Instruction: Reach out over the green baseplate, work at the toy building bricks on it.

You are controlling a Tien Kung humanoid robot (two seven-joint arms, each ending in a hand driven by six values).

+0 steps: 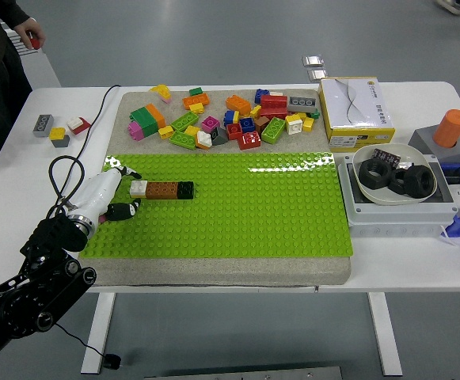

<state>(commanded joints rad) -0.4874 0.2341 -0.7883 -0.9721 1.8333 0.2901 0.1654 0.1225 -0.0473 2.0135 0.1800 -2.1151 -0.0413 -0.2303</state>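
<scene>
Though near baseplate's [237,214] left edge, left hand [112,192] open, beside brick row [162,189].

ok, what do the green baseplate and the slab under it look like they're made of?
Green baseplate: looks like glossy moulded plastic, with even rows of studs and a white glare streak near its far edge. Slab beneath: matte, speckled beige, possibly foam or stone-like board; the pictures can't settle which.

Brick row [161,189] on baseplate [277,214] left, loose bricks [230,119] behind, bowl [392,176] right.
</scene>
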